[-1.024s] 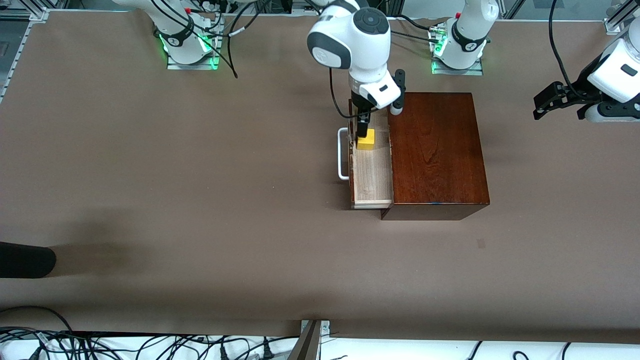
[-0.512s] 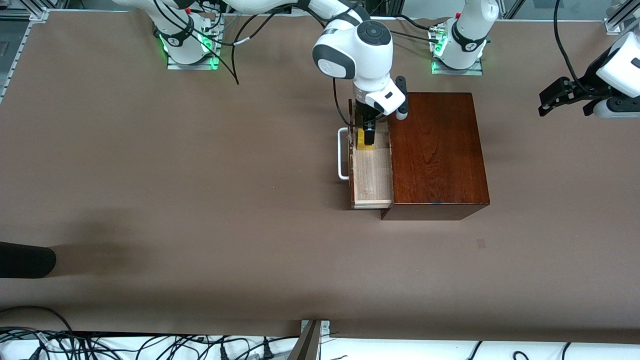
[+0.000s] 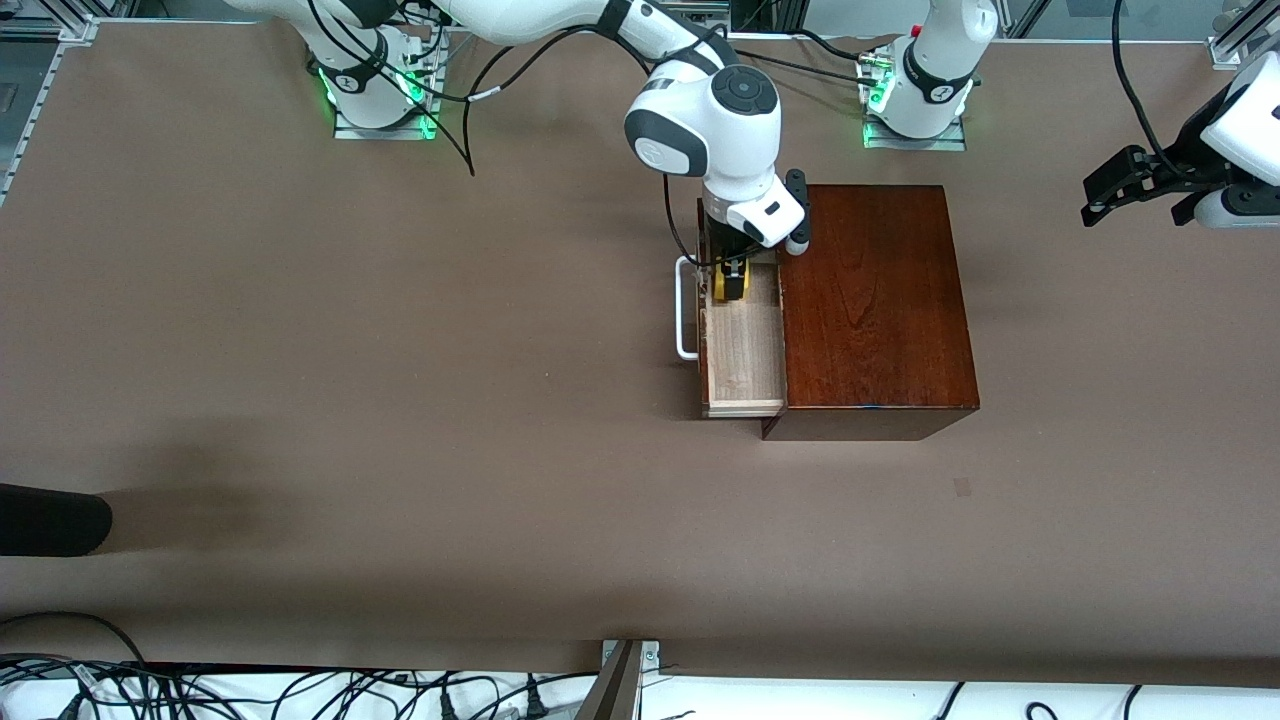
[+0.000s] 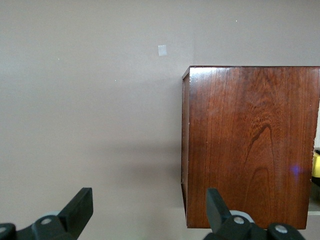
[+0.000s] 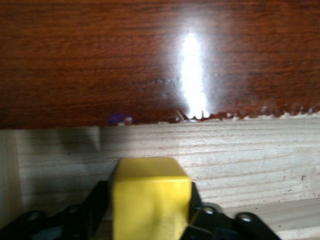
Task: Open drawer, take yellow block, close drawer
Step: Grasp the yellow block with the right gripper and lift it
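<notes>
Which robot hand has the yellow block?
The right gripper, down in the open drawer, is shut on the yellow block. The left gripper waits open and empty.

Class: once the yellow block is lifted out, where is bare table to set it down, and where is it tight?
Bare brown table lies past the white U-shaped handle toward the right arm's end. Tight: the pale-wood drawer, where the right gripper straddles the small yellow cube.

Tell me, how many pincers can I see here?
2. The right pincer is down in the open drawer, closed around the yellow block. The left pincer waits open above the table at the left arm's end.
</notes>
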Available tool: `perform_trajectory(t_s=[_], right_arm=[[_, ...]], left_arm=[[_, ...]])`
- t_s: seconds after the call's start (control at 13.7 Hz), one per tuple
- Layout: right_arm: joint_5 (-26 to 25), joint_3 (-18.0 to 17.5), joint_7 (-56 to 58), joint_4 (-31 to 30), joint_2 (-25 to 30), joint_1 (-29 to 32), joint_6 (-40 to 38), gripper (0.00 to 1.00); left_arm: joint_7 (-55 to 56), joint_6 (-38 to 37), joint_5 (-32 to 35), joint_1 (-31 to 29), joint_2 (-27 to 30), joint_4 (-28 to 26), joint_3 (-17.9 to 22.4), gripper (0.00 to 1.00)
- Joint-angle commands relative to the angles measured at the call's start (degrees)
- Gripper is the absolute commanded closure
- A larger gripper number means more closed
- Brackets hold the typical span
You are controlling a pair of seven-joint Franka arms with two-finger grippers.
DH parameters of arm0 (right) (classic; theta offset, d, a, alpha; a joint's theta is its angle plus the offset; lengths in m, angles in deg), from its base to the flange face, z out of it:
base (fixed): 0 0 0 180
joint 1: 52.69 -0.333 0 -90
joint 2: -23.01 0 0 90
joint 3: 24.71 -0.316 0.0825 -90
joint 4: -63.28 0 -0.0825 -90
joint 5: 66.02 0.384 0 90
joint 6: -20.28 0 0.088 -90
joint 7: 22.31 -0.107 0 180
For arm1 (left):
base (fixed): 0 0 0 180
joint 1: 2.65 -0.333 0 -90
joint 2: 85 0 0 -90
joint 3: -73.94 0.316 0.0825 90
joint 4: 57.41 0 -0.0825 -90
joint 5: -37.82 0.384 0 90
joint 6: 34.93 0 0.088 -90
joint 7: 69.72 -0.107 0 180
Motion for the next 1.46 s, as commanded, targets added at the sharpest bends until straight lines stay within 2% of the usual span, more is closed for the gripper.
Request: perform_trajectory(t_s=[0.0, 0.07, 0.37, 0.59, 0.66, 1.02, 1.39], right_arm=[[-0.78, 0.24, 0.0, 2.09, -0.74, -0.44, -0.03, 0.91], [-0.69, 0.24, 0.08, 2.09, -0.65, -0.26, -0.12, 1.0], [-0.69, -0.02, 0.35, 3.04, 0.23, -0.17, -3.0, 1.0], [-0.86, 0.41, 0.09, 9.28, 1.89, -0.17, -10.56, 1.0], [-0.78, 0.76, 0.0, 9.55, 3.38, 0.0, -11.36, 1.0], [-0.16, 1.29, -0.09, 9.56, 8.93, 7.55, -11.72, 1.0], [9.31, 2.17, -0.09, 8.77, 12.96, 20.11, -13.04, 1.0]], left_arm=[[-1.21, -1.24, -0.2, -0.01, -0.26, 1.4, -0.03, 0.0], [-1.21, -1.33, -0.2, -0.01, -0.26, 1.31, -0.03, 0.0], [-1.21, -1.33, -0.11, -0.01, -0.35, 1.4, -0.11, 0.0], [-1.21, -1.33, -0.2, -0.01, -0.35, 1.4, -0.12, 0.0], [-1.21, -1.33, -0.2, -0.01, -0.43, 1.4, -0.03, 0.0], [-1.21, -1.33, -0.2, 0.08, -0.44, 1.4, -0.03, 0.0], [-1.04, -1.42, -0.2, 0.52, -0.44, 1.75, -0.12, 0.0]])
